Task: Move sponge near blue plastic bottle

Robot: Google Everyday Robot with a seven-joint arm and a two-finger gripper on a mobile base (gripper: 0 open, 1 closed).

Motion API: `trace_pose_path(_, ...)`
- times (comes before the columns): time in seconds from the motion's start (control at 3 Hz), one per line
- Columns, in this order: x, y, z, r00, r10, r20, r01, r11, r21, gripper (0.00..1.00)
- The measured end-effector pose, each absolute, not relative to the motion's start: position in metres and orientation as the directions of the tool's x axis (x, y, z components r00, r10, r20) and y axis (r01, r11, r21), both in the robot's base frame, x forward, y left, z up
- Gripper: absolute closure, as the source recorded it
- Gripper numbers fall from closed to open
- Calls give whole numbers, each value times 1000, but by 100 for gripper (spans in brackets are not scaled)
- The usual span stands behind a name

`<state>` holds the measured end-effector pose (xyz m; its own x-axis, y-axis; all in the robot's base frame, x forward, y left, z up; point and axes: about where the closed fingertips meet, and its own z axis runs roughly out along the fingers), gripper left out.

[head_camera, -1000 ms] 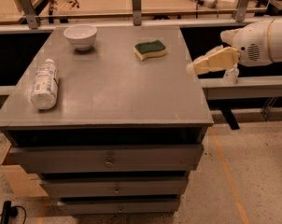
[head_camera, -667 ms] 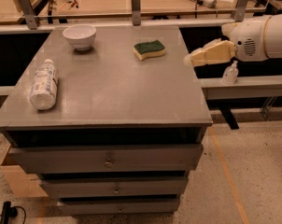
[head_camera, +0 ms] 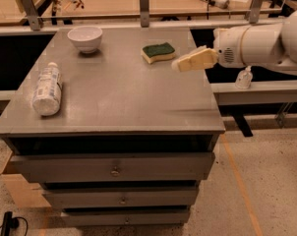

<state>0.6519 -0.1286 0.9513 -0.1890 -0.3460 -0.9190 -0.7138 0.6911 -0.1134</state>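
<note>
Camera view, looking down on a grey worktop over a stack of drawers.

Sponge: lies flat on the worktop toward its far right corner, green scouring face up, pale yellow body showing along the near edge. Nothing touches it.

Gripper: just right of the sponge and slightly nearer the camera, with its tan tip aimed left at the sponge's near right corner. A narrow gap of bare worktop separates the two, so there is no contact. It hangs above the surface and carries nothing. Whether it is released or clenched cannot be told from this angle. The white arm runs off to the right of the sponge, past the worktop's edge.

Blue plastic bottle: well left of the sponge and nearer the camera, lying on its side by the left edge. Its white cap points away from the camera and the printed label faces up.

White bowl: left of the sponge, upright, a little farther back.

Small clear bottle: right of the sponge, off the worktop, standing on a lower ledge beneath the arm.
</note>
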Motion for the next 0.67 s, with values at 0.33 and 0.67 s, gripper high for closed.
trace_pose_path(0.33, 702, -109, 926, -170, -327, -930, -672, 729, -133, 0)
trace_pose_path(0.67, 745, -89, 908, -163, -308, -937, -641, 755, -137, 0)
